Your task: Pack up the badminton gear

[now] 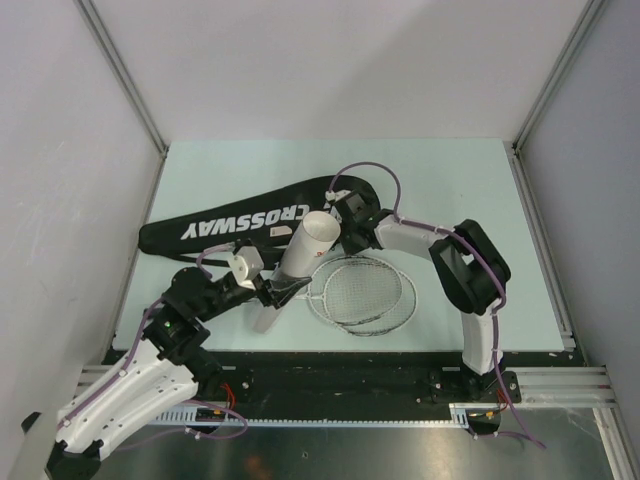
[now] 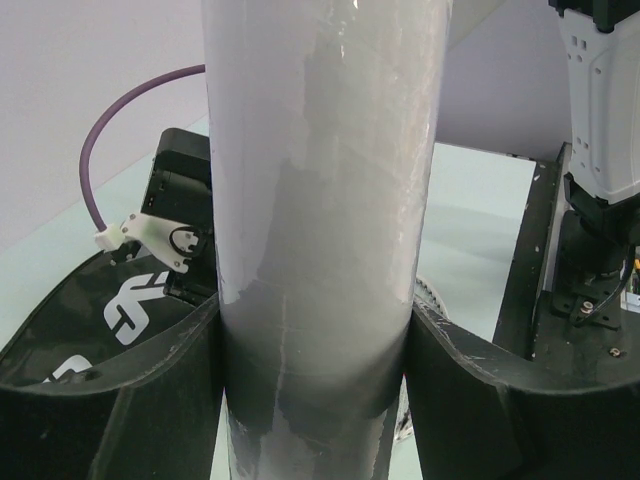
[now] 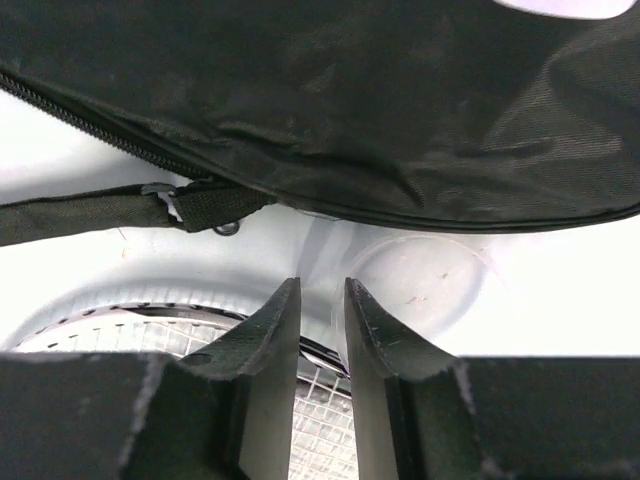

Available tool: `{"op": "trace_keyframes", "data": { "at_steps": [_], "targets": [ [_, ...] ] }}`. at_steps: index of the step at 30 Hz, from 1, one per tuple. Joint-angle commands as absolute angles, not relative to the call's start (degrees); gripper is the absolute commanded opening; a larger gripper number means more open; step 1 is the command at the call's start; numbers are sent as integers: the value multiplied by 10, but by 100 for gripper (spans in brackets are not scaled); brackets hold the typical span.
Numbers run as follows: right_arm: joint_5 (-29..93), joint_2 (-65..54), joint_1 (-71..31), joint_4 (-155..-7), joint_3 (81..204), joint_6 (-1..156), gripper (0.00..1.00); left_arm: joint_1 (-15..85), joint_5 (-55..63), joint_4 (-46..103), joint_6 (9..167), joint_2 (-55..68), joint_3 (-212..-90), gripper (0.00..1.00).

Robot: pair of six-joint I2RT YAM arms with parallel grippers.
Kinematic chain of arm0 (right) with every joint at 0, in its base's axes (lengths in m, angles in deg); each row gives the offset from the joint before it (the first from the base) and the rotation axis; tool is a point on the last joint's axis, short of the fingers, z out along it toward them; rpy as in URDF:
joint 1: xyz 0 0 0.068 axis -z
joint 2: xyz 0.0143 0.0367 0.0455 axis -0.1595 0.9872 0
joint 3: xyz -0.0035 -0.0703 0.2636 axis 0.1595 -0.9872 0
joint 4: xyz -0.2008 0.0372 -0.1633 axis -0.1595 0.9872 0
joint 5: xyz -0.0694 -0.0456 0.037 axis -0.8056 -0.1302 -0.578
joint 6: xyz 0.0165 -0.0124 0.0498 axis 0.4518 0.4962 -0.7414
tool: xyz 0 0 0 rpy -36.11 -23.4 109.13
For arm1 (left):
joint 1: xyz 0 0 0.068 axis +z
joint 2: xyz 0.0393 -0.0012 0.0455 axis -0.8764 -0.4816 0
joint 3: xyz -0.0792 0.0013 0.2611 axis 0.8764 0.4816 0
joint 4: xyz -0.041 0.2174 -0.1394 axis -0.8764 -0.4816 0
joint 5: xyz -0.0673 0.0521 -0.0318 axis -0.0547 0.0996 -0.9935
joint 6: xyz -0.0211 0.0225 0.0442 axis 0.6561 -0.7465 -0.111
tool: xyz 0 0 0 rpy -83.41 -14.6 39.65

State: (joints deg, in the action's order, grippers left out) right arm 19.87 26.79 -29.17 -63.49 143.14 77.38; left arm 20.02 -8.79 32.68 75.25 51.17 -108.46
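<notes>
Bag [image 1: 240, 222] blk w/ wht lettering; tube [image 1: 300, 262] wht; rackets [image 1: 365, 292] silver, grid strings; table [image 1: 450, 190] pale green.

Pale green table [image 1: 450, 200] enclosed by plain grey walls [image 1: 330, 60].

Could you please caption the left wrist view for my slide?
Left jaws clamp the white tube, black racket bag behind.

One black CROSSWAY racket bag [image 1: 230, 225], lying from nine o'clock toward twelve on the table. One white cylindrical tube [image 1: 305, 250] at the centre. Two rackets [image 1: 365, 290] — their round heads overlap at four o'clock from the tube. Two robot arms — the left arm [image 1: 140, 375] at seven o'clock, the right arm [image 1: 470, 268] at four.
</notes>
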Motion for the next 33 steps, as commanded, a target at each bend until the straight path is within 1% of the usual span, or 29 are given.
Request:
{"op": "trace_keyframes", "data": {
  "at_steps": [1, 3, 4, 6, 7, 10, 12, 14, 15, 16, 17, 18, 19, 20, 21, 22, 24, 25, 28, 29, 33],
  "targets": [
    [158, 282, -304, -625, 1451, 784, 26, 202, -102, 374, 744, 511, -1089, 0],
    [141, 283, -308, -625, 1451, 784, 22, 202, -100, 374, 744, 513, -1088, 0],
    [114, 281, -310, -625, 1451, 785, 15, 202, -99, 375, 744, 512, -1087, 0],
    [84, 261, -315, -620, 1451, 786, 8, 202, -96, 375, 743, 511, -1086, 0],
    [71, 249, -316, -617, 1451, 786, 1, 202, -95, 376, 743, 509, -1085, 0],
    [66, 187, -312, -616, 1437, 785, 0, 202, -99, 376, 744, 499, -1086, 0],
    [79, 151, -301, -611, 1429, 777, 0, 202, -105, 376, 744, 494, -1087, 1],
    [113, 88, -290, -600, 1411, 755, 0, 202, -111, 376, 742, 486, -1086, 0],
    [158, 64, -272, -596, 1403, 746, 0, 202, -125, 376, 742, 482, -1087, 0],
    [188, 8, -258, -595, 1382, 735, 0, 202, -134, 376, 739, 475, -1088, 1],
    [228, -21, -244, -595, 1368, 714, 0, 202, -148, 376, 732, 469, -1089, 0],
    [335, -50, -211, -596, 1355, 705, 0, 201, -183, 376, 722, 464, -1092, 0],
    [393, -111, -196, -602, 1326, 697, 0, 202, -208, 370, 709, 454, -1096, 0],
    [443, -138, -183, -603, 1315, 686, 0, 202, -226, 353, 687, 446, -1101, 0],
    [519, -167, -174, -600, 1306, 684, 0, 202, -255, 347, 681, 441, -1110, 0],
    [545, -210, -168, -579, 1303, 689, 0, 202, -270, 339, 672, 425, -1115, 0],
    [603, -256, -169, -556, 1302, 702, 0, 202, -302, 305, 643, 410, -1137, 1],
    [613, -299, -170, -537, 1302, 701, 0, 202, -313, 301, 641, 402, -1143, 0],
    [657, -356, -170, -528, 1302, 674, 0, 202, -328, 301, 634, 387, -1148, 0],
    [690, -382, -173, -531, 1301, 665, 0, 202, -327, 302, 634, 380, -1147, 0],
    [708, -409, -212, -543, 1301, 630, 0, 202, -334, 302, 627, 373, -1140, 0]
  ]
}}
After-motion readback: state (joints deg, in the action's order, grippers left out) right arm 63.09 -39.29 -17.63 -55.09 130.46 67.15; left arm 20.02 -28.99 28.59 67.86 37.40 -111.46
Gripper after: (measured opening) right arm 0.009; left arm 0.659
